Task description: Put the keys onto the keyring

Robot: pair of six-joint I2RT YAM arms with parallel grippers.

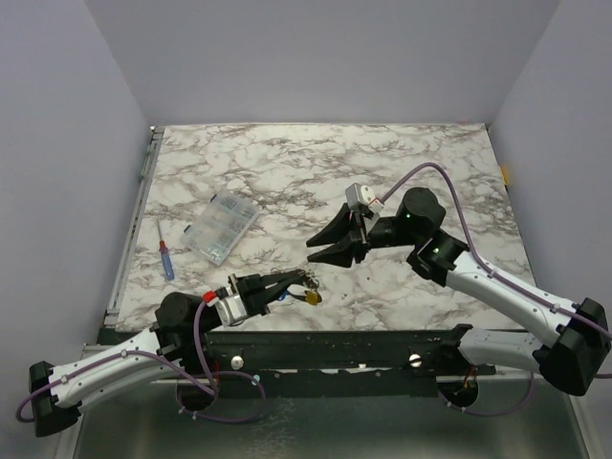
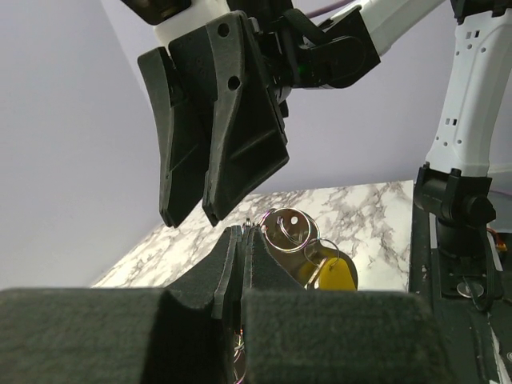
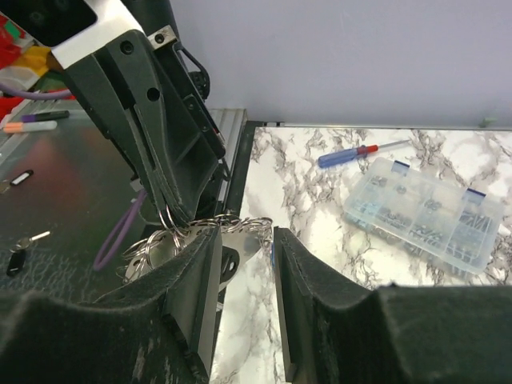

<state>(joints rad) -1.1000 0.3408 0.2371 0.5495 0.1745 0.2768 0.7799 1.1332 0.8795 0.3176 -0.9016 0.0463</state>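
The keyring (image 1: 307,283), a silvery coil-like metal loop, juts from the tips of the left fingers (image 1: 273,287), which are pressed together on it. A yellow-headed key (image 1: 313,298) dangles just below them over the marble worktop (image 1: 430,153), and the right fingers (image 1: 335,234) hover just beyond, spread and empty. From the left wrist, the left fingers (image 2: 200,288) pinch only the keyring's (image 2: 286,228) near edge, likely so that most of it stands clear for the right fingers (image 2: 240,136) poised above. From the right wrist, the keyring (image 3: 232,226) sits just past the gap between the right fingers (image 3: 196,280); I cannot tell whether it touches them. A clear plastic compartment box (image 3: 432,216) lies well beyond.
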